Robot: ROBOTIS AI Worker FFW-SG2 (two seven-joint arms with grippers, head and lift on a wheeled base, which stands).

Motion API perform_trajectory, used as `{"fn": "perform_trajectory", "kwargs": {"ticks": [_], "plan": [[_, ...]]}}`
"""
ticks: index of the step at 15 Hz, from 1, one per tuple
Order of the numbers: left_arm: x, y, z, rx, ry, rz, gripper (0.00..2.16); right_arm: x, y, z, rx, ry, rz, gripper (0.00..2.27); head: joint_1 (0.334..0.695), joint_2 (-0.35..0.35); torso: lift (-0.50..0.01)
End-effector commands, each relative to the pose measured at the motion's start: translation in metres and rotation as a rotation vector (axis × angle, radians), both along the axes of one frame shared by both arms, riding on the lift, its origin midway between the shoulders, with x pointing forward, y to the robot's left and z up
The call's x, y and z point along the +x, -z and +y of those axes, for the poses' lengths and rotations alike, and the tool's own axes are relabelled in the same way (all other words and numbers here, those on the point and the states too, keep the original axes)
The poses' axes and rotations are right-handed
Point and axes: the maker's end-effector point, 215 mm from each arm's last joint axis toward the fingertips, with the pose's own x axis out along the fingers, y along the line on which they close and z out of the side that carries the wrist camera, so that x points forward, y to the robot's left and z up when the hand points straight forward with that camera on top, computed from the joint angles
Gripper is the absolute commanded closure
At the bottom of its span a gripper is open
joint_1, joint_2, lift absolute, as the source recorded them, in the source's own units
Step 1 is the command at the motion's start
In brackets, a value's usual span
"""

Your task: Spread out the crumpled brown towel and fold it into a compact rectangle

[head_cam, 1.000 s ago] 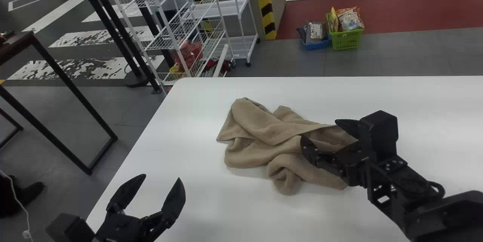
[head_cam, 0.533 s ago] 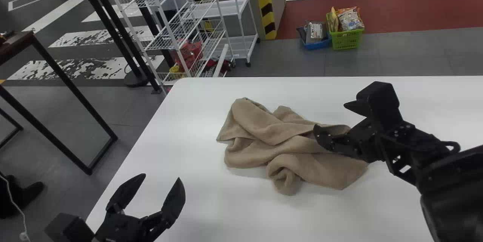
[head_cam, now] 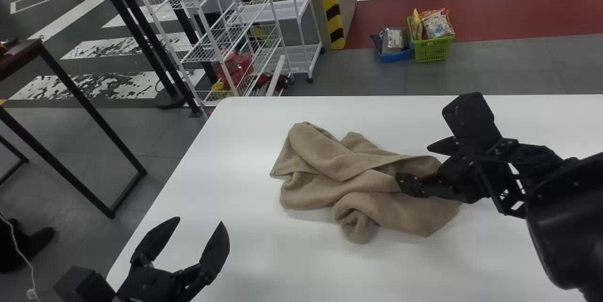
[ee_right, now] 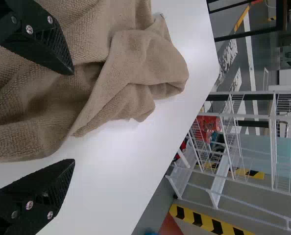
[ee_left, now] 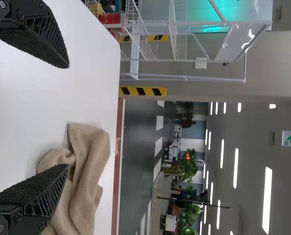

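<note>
In the head view the crumpled brown towel (head_cam: 339,170) lies in loose folds on the white table (head_cam: 254,255). My right gripper (head_cam: 411,164) is over the towel's right part, its fingers apart. The right wrist view has the right gripper (ee_right: 73,117) with one finger over the towel (ee_right: 131,73) and the other over bare table. At the near left, away from the towel, my left gripper (head_cam: 200,231) stands open and empty. In the left wrist view the left gripper (ee_left: 67,116) is open, with the towel (ee_left: 89,171) farther off behind one finger.
Beyond the table's back left corner stands a white wire rack (head_cam: 226,33). A green basket (head_cam: 432,49) and a blue basket (head_cam: 395,54) are on the floor behind the table. A dark table frame (head_cam: 89,99) stands at the left.
The right gripper has moved back and to the right, turning as it went. More of the towel's near right corner is uncovered. The left gripper has barely moved.
</note>
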Motion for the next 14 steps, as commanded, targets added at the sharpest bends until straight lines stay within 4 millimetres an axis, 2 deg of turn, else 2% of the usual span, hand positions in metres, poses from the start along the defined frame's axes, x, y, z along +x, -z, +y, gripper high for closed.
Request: {"fn": "perform_trajectory", "kwargs": {"ticks": [1, 3, 6, 8, 10, 11, 12, 14], "plan": [[-0.001, 0.003, 0.001, -0.004, -0.004, 0.004, 0.09, 0.009, -0.007, 0.001, -0.02, -0.004, -0.021, 0.42, 0.695, 0.35, -0.127], [-0.001, 0.003, 0.001, -0.006, -0.005, 0.003, 0.09, 0.013, -0.004, 0.0, -0.035, -0.006, -0.013, 0.59, 0.695, 0.35, -0.127], [-0.002, 0.002, 0.003, -0.007, -0.006, 0.002, 0.09, 0.017, 0.001, -0.004, -0.052, 0.001, 0.007, 0.58, 0.695, 0.35, -0.127], [-0.003, 0.001, 0.005, -0.011, -0.004, -0.001, 0.09, 0.009, 0.012, -0.008, -0.056, 0.004, 0.061, 0.48, 0.695, 0.35, -0.127], [-0.005, 0.0, 0.009, -0.015, -0.009, -0.003, 0.09, 0.004, 0.017, -0.008, -0.069, -0.003, 0.086, 0.48, 0.695, 0.35, -0.127], [-0.006, 0.001, 0.011, -0.015, -0.01, -0.002, 0.09, 0.008, 0.012, -0.007, -0.082, -0.008, 0.07, 0.49, 0.695, 0.35, -0.127], [-0.005, 0.0, 0.011, -0.015, -0.009, -0.003, 0.09, 0.011, 0.009, -0.005, -0.085, -0.011, 0.064, 0.54, 0.695, 0.35, -0.127], [-0.005, 0.0, 0.011, -0.018, -0.008, -0.005, 0.09, 0.01, 0.006, 0.0, -0.062, -0.022, 0.06, 0.91, 0.695, 0.35, -0.127]]}}
